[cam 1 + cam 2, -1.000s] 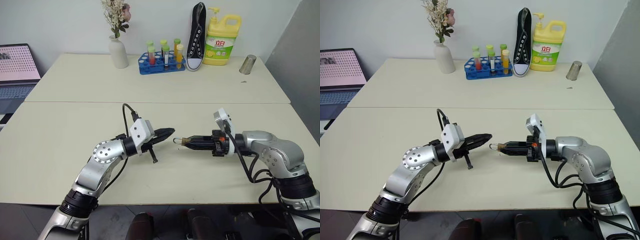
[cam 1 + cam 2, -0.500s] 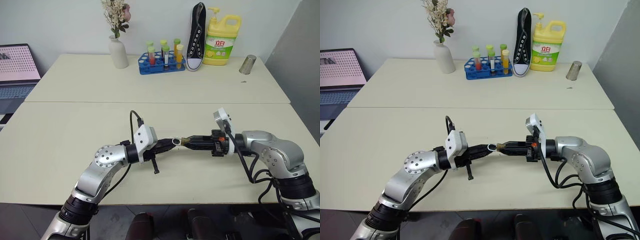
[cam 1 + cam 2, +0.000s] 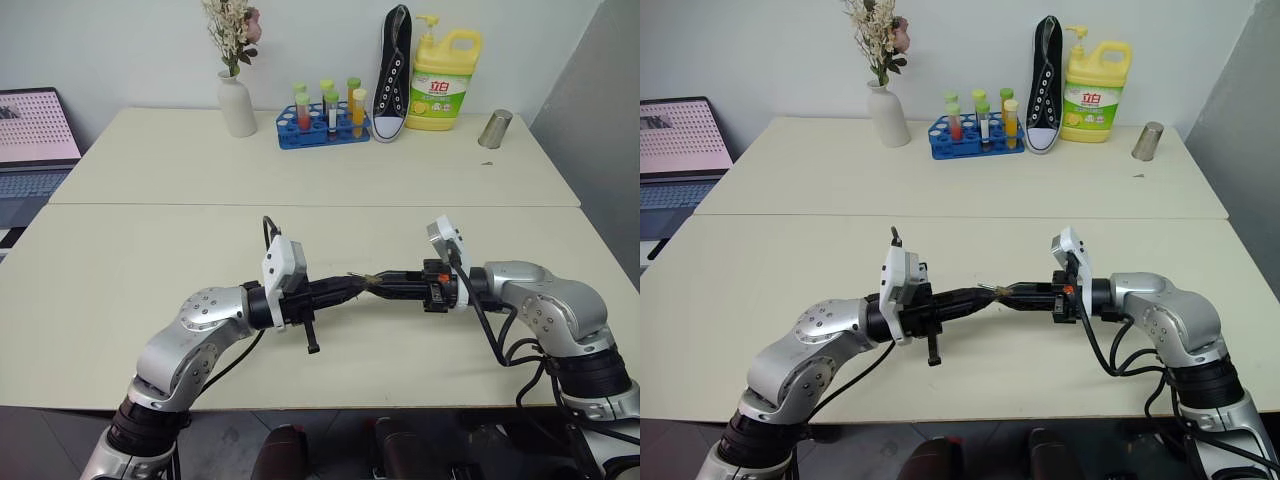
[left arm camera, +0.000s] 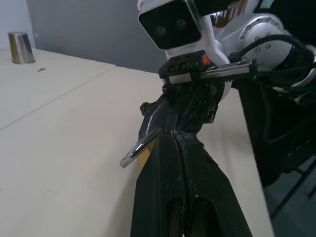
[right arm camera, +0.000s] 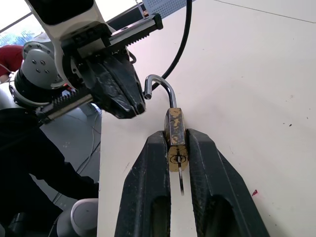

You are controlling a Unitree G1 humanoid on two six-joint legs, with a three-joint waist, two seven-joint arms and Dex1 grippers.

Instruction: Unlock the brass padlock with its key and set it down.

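While right gripper (image 5: 174,143) clamps brass padlock (image 5: 174,136), left gripper (image 4: 173,138) stays pressed shut.

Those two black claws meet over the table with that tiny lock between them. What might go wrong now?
The brass padlock sits pinched by only the very tips of the right gripper, so a nudge from the shut left gripper beside its open shackle might twist it loose, dropping it onto the table.

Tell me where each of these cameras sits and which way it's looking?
Head eyes: look down over the table and both arms.
Left wrist: looks along the shut left gripper at the right gripper.
Right wrist: looks along the right gripper clamping the brass padlock.
All share: the padlock.
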